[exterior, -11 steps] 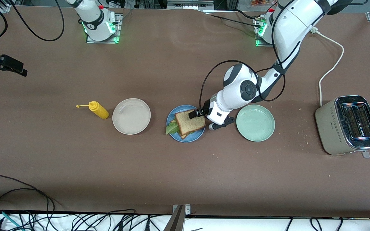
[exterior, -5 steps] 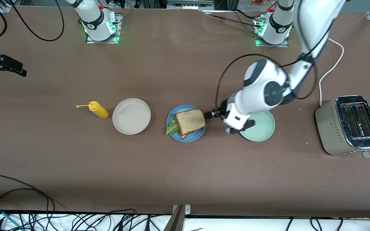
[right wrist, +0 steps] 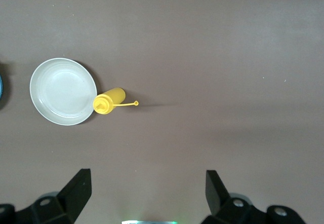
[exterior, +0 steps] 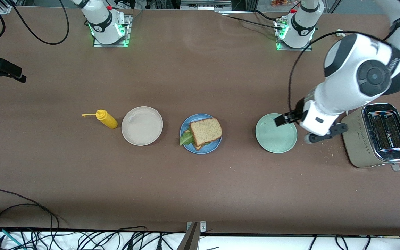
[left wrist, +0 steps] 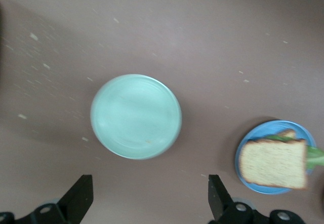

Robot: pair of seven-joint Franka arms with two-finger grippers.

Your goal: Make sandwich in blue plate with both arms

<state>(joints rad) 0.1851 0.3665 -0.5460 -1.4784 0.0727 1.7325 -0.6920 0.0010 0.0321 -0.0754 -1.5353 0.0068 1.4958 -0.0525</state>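
Table (exterior: pixel 200 194), bare brown toward the front camera; left gripper (exterior: pixel 283 119) over the pale green plate's (exterior: pixel 273 139) edge, jaws spread, empty; right gripper (right wrist: pixel 147 193) raised at its end, jaws spread, empty; blue plate (exterior: pixel 203 149) midway, bearing sandwich (exterior: pixel 205 131), lettuce overhanging the rim.

beige plate (exterior: pixel 142 125) beside yellow bottle (exterior: pixel 106 119) | pale green plate (exterior: pixel 276 133) | toaster (exterior: pixel 377 135)

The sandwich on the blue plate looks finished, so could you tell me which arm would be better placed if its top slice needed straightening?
Left, probably. The left gripper hangs open over the green plate, beside the blue plate holding the sandwich. The right gripper, also open, is high near its base.
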